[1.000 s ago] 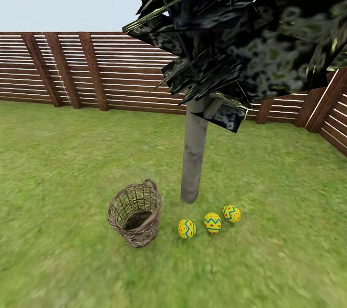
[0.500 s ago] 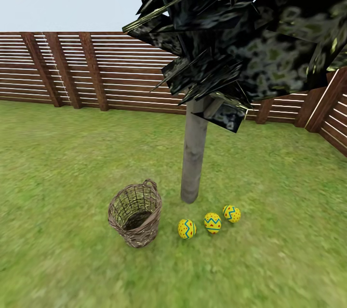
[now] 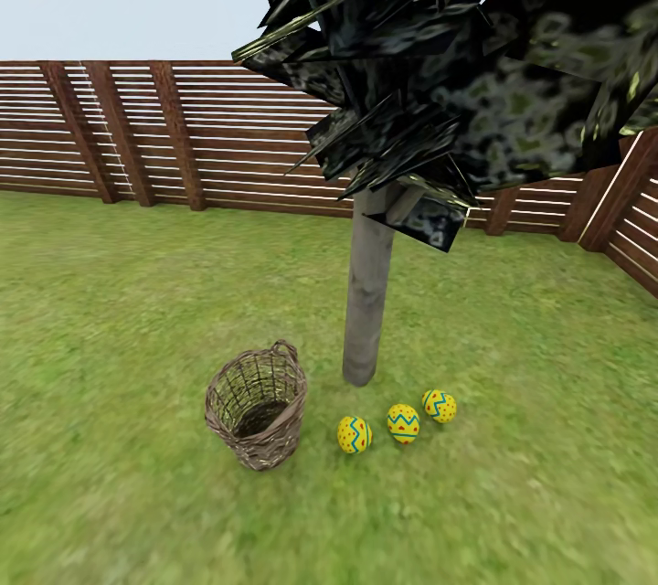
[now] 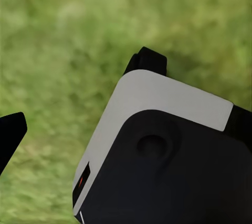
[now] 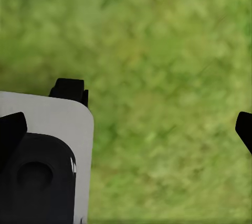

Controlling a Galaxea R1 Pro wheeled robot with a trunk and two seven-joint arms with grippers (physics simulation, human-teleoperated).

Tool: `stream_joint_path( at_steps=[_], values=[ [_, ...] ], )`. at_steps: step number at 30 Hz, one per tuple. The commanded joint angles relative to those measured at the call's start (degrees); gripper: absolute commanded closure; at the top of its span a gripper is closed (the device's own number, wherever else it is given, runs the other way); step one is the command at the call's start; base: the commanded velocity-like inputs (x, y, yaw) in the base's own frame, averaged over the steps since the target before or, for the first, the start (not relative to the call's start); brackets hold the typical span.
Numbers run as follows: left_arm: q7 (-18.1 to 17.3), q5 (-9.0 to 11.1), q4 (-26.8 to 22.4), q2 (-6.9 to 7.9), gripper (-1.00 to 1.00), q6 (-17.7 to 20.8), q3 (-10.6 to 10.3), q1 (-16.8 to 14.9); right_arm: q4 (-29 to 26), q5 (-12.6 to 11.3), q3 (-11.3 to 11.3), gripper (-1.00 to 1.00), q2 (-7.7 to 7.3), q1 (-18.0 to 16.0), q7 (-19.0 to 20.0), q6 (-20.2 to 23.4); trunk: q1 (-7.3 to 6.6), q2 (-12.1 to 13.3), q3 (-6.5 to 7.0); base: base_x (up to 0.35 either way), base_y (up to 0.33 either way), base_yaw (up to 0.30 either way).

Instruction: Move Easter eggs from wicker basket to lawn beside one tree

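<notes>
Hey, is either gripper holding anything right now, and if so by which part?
Nothing is held. Both grippers are open over bare lawn; the three Easter eggs lie beside the tree.

Bright even daylight, shadowless, blurred wrist views

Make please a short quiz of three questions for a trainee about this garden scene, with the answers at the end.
1. True or false: one egg lies inside the wicker basket.
2. How many Easter eggs lie on the lawn near the tree?
3. Multiple choice: in the head view, the basket stands A) left of the trunk, B) right of the eggs, C) against the fence.

Key
1. False: what shows of its inside holds no egg.
2. Three: the left egg, the middle egg and the right egg, in a row on the grass by the trunk's foot.
3. A.
</notes>
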Motion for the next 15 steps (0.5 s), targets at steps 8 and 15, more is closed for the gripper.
stream_joint_path(
  at_steps=[8, 15],
  values=[
    [-0.11, 0.32, -0.02, 0.03, -1.00, 0.21, -0.34, -0.06, 0.22, 0.31, -0.43, -1.00, -0.06, -0.07, -0.07, -0.30, 0.00, -0.03, -0.05, 0.000, 0.000, 0.000],
    [-0.11, 0.32, -0.04, 0.03, -1.00, 0.20, -0.34, -0.05, 0.22, 0.31, -0.42, -1.00, -0.06, -0.07, -0.10, -0.30, 0.00, -0.03, -0.05, 0.000, 0.000, 0.000]
  ],
)
